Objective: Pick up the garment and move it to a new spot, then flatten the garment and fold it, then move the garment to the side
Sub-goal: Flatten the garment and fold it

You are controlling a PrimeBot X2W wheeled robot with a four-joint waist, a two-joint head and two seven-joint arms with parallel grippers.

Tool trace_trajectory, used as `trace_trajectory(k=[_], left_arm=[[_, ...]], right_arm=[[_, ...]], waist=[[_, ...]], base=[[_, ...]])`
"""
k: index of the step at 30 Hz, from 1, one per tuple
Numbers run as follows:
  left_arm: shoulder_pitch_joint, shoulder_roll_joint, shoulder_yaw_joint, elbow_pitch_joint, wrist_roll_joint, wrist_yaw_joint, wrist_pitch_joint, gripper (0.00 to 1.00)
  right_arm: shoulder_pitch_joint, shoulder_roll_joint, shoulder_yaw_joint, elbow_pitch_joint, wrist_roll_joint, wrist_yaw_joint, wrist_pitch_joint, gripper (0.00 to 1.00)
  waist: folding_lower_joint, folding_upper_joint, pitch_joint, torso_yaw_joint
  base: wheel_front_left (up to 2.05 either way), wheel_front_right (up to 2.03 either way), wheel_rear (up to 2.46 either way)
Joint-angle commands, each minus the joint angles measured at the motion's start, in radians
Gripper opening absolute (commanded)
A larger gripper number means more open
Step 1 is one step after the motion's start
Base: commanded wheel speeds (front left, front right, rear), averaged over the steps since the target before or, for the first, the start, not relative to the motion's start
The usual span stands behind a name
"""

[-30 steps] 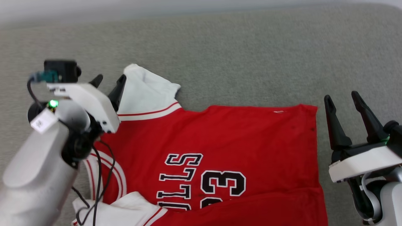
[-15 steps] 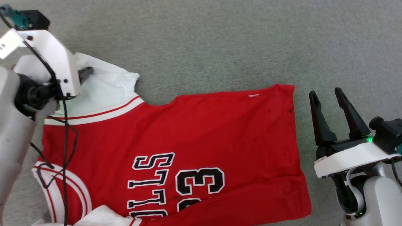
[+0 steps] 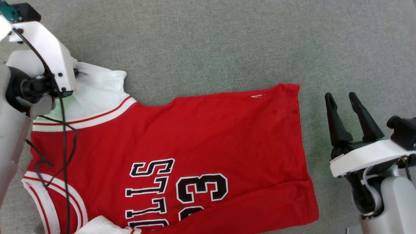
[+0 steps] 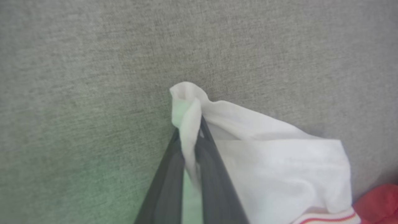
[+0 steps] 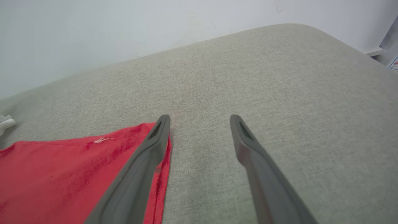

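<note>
The garment (image 3: 195, 136), a red jersey with black lettering and number, lies spread on the grey surface, its collar at the left and hem at the right. Its white sleeve (image 4: 273, 161) sticks out at the upper left. My left gripper (image 4: 190, 132) is shut on the sleeve's outer edge, a fold of white cloth pinched between the fingers; in the head view its white wrist mount (image 3: 48, 55) covers the fingers. My right gripper (image 3: 339, 99) stands open just right of the hem, holding nothing. In the right wrist view its left finger (image 5: 146, 161) overlaps the garment's red corner (image 5: 62, 174).
The grey fabric surface (image 3: 211, 42) stretches far beyond the garment. A pale wall (image 5: 124, 31) rises behind its rounded far edge. A black cable (image 3: 63, 146) hangs from my left arm across the garment's shoulder.
My left gripper has reached the sleeve's edge and closed on it. The head camera has shifted, so the whole picture has slid. The right gripper stays open beside the hem.
</note>
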Motion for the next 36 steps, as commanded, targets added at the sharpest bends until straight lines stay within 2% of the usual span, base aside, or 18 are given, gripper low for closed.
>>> trace_trajectory(k=[1, 4, 8, 16, 21, 25, 26, 27, 29, 31, 36], left_arm=[[0.09, -0.05, -0.039, 0.037, -0.009, -0.012, 0.006, 0.0], [0.069, -0.054, -0.024, 0.03, -0.003, -0.03, -0.049, 0.0], [0.026, -0.057, -0.004, 0.014, 0.014, -0.066, -0.148, 0.0], [-0.014, -0.099, -0.011, -0.023, 0.028, -0.113, -0.236, 0.0], [-0.013, -0.116, -0.015, -0.045, 0.032, -0.136, -0.273, 0.0], [-0.012, -0.122, -0.015, -0.055, 0.033, -0.145, -0.297, 0.0], [-0.009, -0.121, -0.014, -0.054, 0.032, -0.145, -0.303, 0.0], [-0.004, -0.122, -0.014, -0.052, 0.031, -0.149, -0.308, 0.0], [0.006, -0.128, -0.016, -0.047, 0.028, -0.154, -0.318, 0.0], [0.008, -0.13, -0.015, -0.041, 0.026, -0.159, -0.33, 0.0], [0.037, -0.128, -0.006, -0.028, 0.03, -0.165, -0.388, 0.0]], right_arm=[[-0.026, -0.02, -0.006, 0.011, 0.009, -0.001, 0.013, 1.0], [-0.056, -0.054, -0.004, 0.053, 0.053, -0.001, 0.07, 1.0], [-0.114, -0.115, 0.022, 0.122, 0.139, -0.001, 0.219, 1.0], [-0.238, -0.257, 0.161, 0.17, 0.259, -0.001, 0.504, 1.0], [-0.299, -0.298, 0.236, 0.227, 0.27, -0.001, 0.618, 1.0], [-0.31, -0.302, 0.307, 0.304, 0.29, -0.001, 0.703, 1.0], [-0.308, -0.296, 0.316, 0.33, 0.297, -0.001, 0.724, 0.78], [-0.302, -0.289, 0.325, 0.362, 0.3, -0.001, 0.754, 0.41], [-0.293, -0.274, 0.34, 0.401, 0.313, -0.001, 0.788, 0.0], [-0.3, -0.271, 0.352, 0.416, 0.322, 0.0, 0.796, 0.0], [-0.363, -0.308, 0.322, 0.399, 0.33, -0.001, 0.721, 0.0]], waist=[[0.0002, -0.0001, -0.01, 0.005], [0.0002, -0.0001, -0.032, 0.017], [0.0002, -0.0001, -0.058, 0.048], [0.0002, -0.0001, -0.07, 0.131], [0.0002, -0.0001, -0.052, 0.168], [0.0002, -0.0001, -0.037, 0.194], [0.0002, -0.0001, -0.035, 0.198], [0.0002, -0.0001, -0.035, 0.201], [0.0002, -0.0001, -0.038, 0.208], [0.0002, -0.0001, -0.045, 0.212], [0.0002, -0.0001, -0.09, 0.219]], base=[[0.0, 0.0, 0.0], [0.0, 0.0, 0.0], [0.0, 0.0, 0.0], [0.0, 0.0, 0.0], [0.0, 0.0, 0.0], [0.0, 0.0, 0.0], [0.0, 0.0, 0.0], [0.0, 0.0, 0.0], [0.0, 0.0, 0.0], [0.0, 0.0, 0.0], [0.0, 0.0, 0.0]])
